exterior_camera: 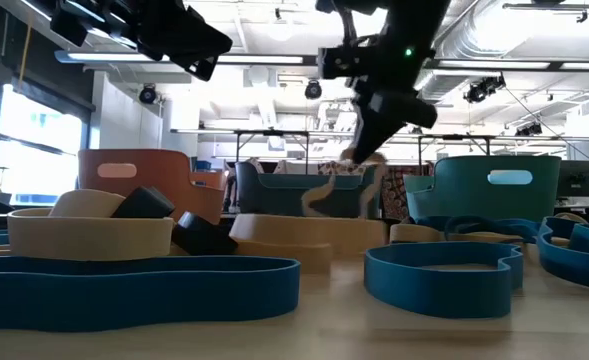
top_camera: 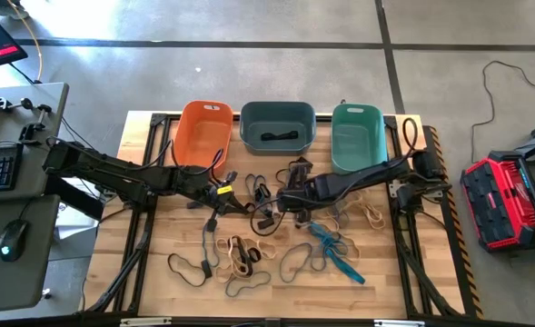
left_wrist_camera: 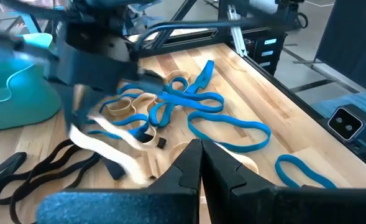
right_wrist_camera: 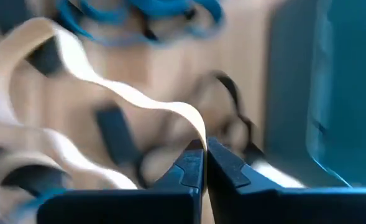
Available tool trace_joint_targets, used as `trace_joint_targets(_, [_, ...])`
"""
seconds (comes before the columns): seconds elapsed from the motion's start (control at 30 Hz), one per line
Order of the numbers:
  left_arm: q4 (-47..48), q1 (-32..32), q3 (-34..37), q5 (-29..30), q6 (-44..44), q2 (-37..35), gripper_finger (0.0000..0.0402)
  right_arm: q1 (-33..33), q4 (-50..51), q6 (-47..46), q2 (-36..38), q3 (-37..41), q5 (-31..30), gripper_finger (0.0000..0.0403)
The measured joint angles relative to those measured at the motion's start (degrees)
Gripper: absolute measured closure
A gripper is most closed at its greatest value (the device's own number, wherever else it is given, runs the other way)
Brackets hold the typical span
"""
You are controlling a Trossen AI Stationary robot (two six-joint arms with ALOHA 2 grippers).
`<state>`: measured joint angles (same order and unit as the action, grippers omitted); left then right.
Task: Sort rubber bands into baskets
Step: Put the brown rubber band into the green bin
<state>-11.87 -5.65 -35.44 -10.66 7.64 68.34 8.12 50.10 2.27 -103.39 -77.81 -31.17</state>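
Three baskets stand along the table's far edge: orange [top_camera: 203, 132], slate [top_camera: 278, 123] and teal [top_camera: 358, 136]. Blue, black and tan rubber bands [top_camera: 249, 254] lie loose across the wooden top. My right gripper [top_camera: 281, 202] [right_wrist_camera: 204, 146] is over the table's middle, shut on a tan rubber band [right_wrist_camera: 77, 62] that hangs below it [exterior_camera: 322, 195]. My left gripper [top_camera: 235, 202] [left_wrist_camera: 201, 146] hovers just to its left, shut with nothing in it. My right gripper pinches the tan band at one spot of its loop [right_wrist_camera: 194, 124] between its two fingertips. The fingers slant down from the table's right side. The band trails slack below them [left_wrist_camera: 102, 140]. I cannot tell whether its lower end is clear of the table.
A black band [top_camera: 281, 138] lies inside the slate basket. Blue bands [top_camera: 340, 254] lie right of centre toward the near edge, black ones [top_camera: 190, 268] near left. Black frame rails run along the table's left and right sides [top_camera: 412, 263].
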Motion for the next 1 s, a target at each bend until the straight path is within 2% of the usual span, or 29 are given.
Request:
trace_joint_targets(0.27, [0.01,0.00,0.00,-0.02,-0.04,0.00,0.0401,-1.44,22.13,-7.28,0.00,-8.56,-11.57,0.0402])
trace_joint_targets(0.5, [0.03,0.00,0.00,-0.02,-0.04,0.00,0.0401,-3.81,39.92,-17.14,0.39,-15.64,-19.05,0.0402])
trace_joint_targets(0.73, [0.11,0.00,0.00,-0.04,-0.07,0.00,0.0401,-8.92,39.55,-17.98,9.56,-14.36,-19.80,0.0403])
trace_joint_targets(1.0, [0.08,0.00,0.00,1.37,-0.04,0.00,0.0401,-19.26,36.54,-19.18,21.54,-4.35,-21.51,0.0403])
